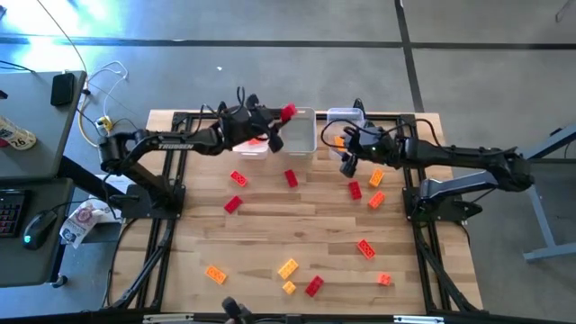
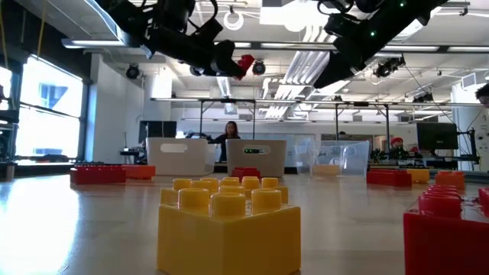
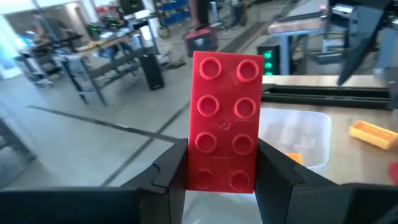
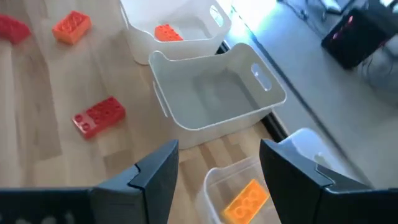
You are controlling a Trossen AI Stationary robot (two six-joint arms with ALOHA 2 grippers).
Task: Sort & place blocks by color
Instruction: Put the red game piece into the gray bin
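Sorting blocks into bins, wood table.
L gripper (image 3: 214,177) clamped on red block (image 3: 224,118) above middle bin (image 1: 301,130); R gripper (image 4: 217,171) half open, empty, over clear bin (image 4: 233,186).

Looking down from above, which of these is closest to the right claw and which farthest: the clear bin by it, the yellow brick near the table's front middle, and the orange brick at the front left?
From the right gripper:
1. Clear bin, just behind it at the table's back edge.
2. Yellow brick, toward the front middle.
3. Orange brick, front left, farthest.
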